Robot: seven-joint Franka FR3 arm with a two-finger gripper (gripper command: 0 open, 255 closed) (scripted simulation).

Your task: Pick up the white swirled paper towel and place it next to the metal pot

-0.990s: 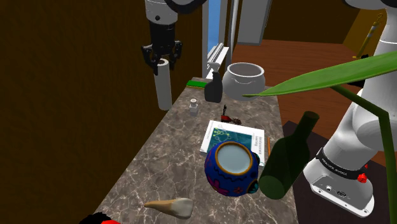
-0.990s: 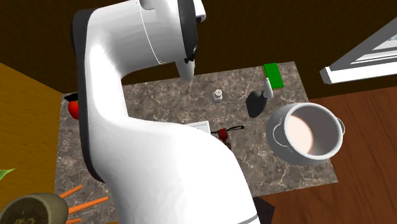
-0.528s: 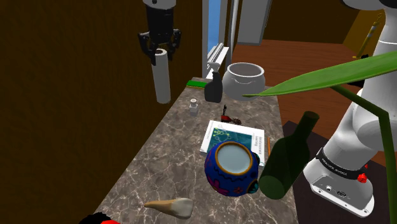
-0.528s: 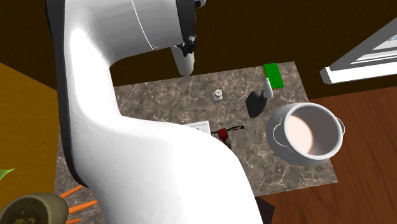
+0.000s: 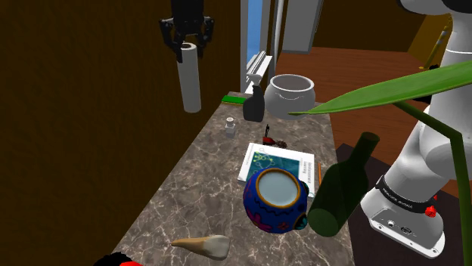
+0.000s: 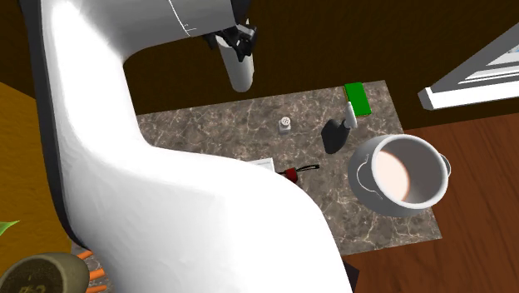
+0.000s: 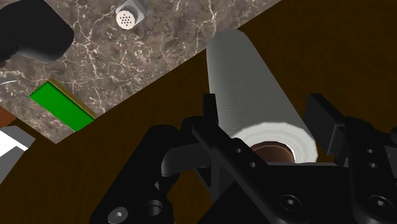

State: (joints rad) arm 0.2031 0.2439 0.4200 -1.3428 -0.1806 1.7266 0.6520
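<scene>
Paper towel [image 5: 190, 83] in pincer [image 5: 187, 51]; pot [image 5: 291, 103] pale inside.

No text, number or brand mark can be read. The flat printed booklet [image 5: 281, 163] on the tabletop [image 5: 197, 189] carries fine rows, possibly lettering, too small to read. The dark band [image 5: 399, 198] on the arm's base bears pale, unreadable marks.

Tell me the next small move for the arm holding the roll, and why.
Probably carry it sideways toward the grey pot. The gripper clasps the paper towel roll by its top end; it hangs in the air just off the counter edge, far from the pot. A black bottle stands beside the pot, so keeping this height seems wise.
</scene>
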